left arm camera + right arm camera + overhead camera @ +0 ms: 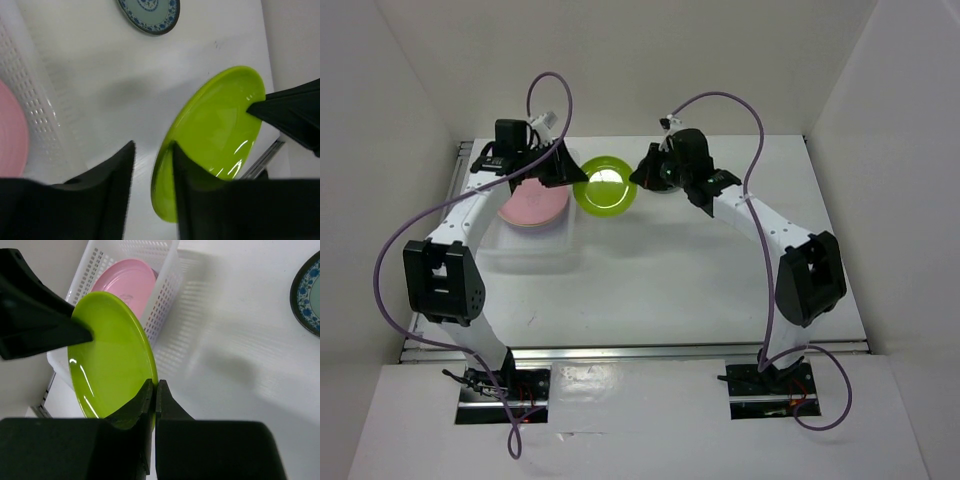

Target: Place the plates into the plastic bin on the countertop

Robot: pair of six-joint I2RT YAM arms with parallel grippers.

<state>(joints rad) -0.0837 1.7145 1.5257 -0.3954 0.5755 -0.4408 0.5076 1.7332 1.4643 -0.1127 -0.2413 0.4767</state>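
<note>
Lime green plate (605,185): tilted, held off the countertop (670,270), just beside the far R corner of the plastic bin (535,255).

R gripper (154,385): jaws pinched tight on the plate's near rim.

L gripper (151,150): jaws apart, straddling the opp. rim. One finger lies over the plate's inner face; a gap shows at the other finger.

Pink plate (532,205): inside bin.

Dark teal patterned plate (150,15): flat on countertop, well apart from bin.
</note>
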